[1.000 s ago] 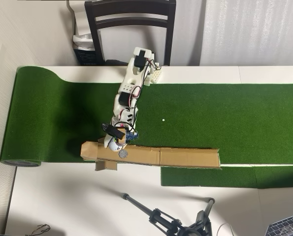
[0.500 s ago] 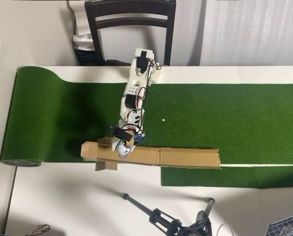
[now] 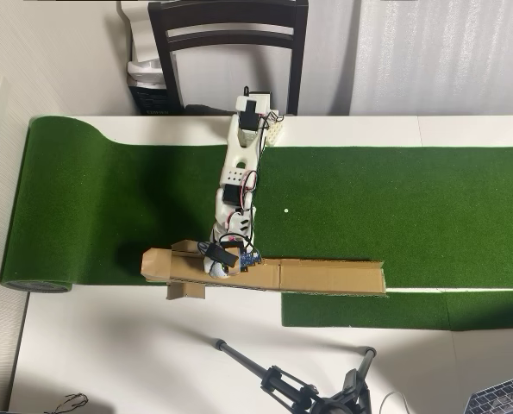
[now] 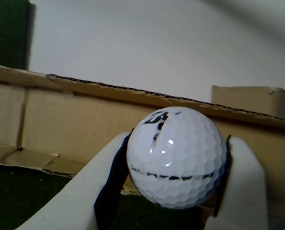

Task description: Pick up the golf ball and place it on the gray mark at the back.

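In the wrist view a white dimpled golf ball [image 4: 176,157] with black lettering sits between my two white fingers [image 4: 75,201], which press on both its sides. My gripper [image 4: 176,191] is shut on the ball, just in front of a cardboard wall [image 4: 75,120]. In the overhead view my white arm reaches down from its base [image 3: 249,129] to the cardboard trough [image 3: 325,278], with the gripper [image 3: 218,264] and the ball [image 3: 215,267] at the trough's left part. A small pale mark [image 3: 285,210] lies on the green turf [image 3: 394,207] to the right of the arm.
A dark chair [image 3: 230,52] stands behind the table. A tripod [image 3: 290,384] lies at the front edge. The turf mat rolls over the table's left end [image 3: 36,283]. A small cardboard block [image 3: 185,291] sticks out below the trough.
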Motion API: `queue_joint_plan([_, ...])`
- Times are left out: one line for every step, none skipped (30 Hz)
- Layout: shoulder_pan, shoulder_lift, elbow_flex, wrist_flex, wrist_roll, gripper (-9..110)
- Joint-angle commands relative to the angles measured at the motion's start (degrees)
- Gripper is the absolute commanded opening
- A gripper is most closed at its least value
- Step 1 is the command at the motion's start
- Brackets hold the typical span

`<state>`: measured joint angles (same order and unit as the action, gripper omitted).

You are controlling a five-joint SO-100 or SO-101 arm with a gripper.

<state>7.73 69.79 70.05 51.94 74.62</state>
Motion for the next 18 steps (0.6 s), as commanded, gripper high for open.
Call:
queue_joint_plan([-0.3, 2.5, -1.4, -2.0, 0.4, 25])
queue_joint_plan([-0.3, 2.8, -1.4, -2.0, 0.4, 25])
queue_joint_plan([-0.3, 2.9, -1.4, -2.0, 0.4, 25])
queue_joint_plan([-0.3, 2.9, -1.4, -2.0, 0.4, 25])
queue_joint_plan([-0.4, 2.8, -1.4, -2.0, 0.4, 25])
queue_joint_plan([-0.4, 2.5, -1.4, -2.0, 0.4, 25])
queue_joint_plan([-0.6, 2.2, -1.4, -2.0, 0.4, 25])
queue_joint_plan([-0.9, 2.1, -1.4, -2.4, 0.4, 25])
queue_joint_plan([-1.1, 2.1, -1.4, -2.6, 0.4, 25])
queue_joint_plan([-1.1, 2.1, -1.4, -2.7, 0.4, 25])
queue_joint_plan([-1.1, 2.1, -1.4, -2.7, 0.4, 25])
queue_joint_plan([-1.1, 2.1, -1.4, -2.7, 0.4, 25])
queue_joint_plan([-1.1, 2.1, -1.4, -2.7, 0.4, 25])
queue_joint_plan([-1.1, 2.1, -1.4, -2.7, 0.4, 25])
queue_joint_plan([-1.1, 2.1, -1.4, -2.7, 0.4, 25])
queue_joint_plan([-1.1, 2.1, -1.4, -2.7, 0.4, 25])
queue_joint_plan([-1.1, 2.1, -1.4, -2.7, 0.4, 25])
queue_joint_plan([-1.1, 2.1, -1.4, -2.7, 0.4, 25])
